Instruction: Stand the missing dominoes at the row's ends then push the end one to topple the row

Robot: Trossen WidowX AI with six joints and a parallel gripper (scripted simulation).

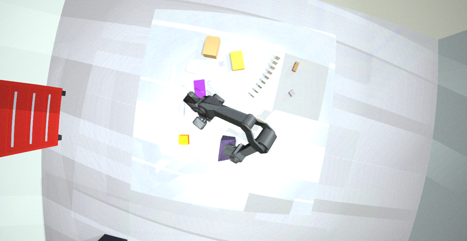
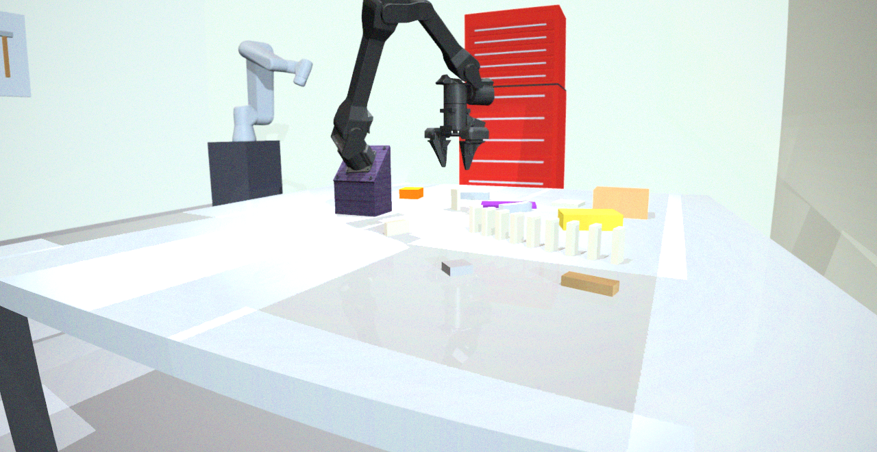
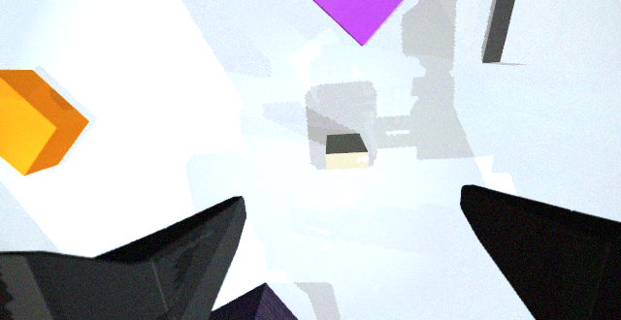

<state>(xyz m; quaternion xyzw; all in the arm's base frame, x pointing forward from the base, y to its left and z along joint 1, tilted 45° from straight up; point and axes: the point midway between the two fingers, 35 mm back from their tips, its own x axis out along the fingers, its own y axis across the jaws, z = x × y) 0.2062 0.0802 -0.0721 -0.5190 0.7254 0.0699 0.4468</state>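
Several cream dominoes stand in a diagonal row (image 1: pixel 266 77) (image 2: pixel 516 229), evenly spaced. One separate domino (image 2: pixel 455 199) (image 3: pixel 346 160) stands upright on the table, nearer the arm's base than the row; the arm hides it in the top view. Another cream domino (image 2: pixel 397 226) lies on its side between the row and the base, mostly hidden by the arm in the top view. My gripper (image 2: pixel 455 167) (image 3: pixel 349 201) is open and empty, pointing down above the separate upright domino. In the wrist view that domino shows slightly beyond the fingertips.
A purple slab (image 1: pixel 199 87) (image 3: pixel 361 5) and an orange block (image 1: pixel 183 139) (image 2: pixel 410 193) (image 3: pixel 29 126) lie near the gripper. A yellow block (image 1: pixel 237 60) (image 2: pixel 590 221) and a tan box (image 1: pixel 211 46) (image 2: pixel 620 202) are behind the row. A brown block (image 1: pixel 295 66) (image 2: pixel 590 283) and grey block (image 1: pixel 291 92) (image 2: pixel 457 267) lie before it.
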